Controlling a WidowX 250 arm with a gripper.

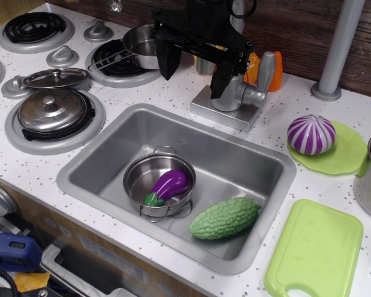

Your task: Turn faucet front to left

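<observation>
I hold the tool (195,68), fingers spread and gripping nothing, at the faucet (235,93) near the surface's (43,176) back edge, positioned to push its spout left.

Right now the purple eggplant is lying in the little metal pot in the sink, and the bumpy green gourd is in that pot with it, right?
Not quite. The eggplant does lie in the small pot, but the green gourd lies outside it, on the sink floor to the pot's right. The observation.image view shows this.
</observation>
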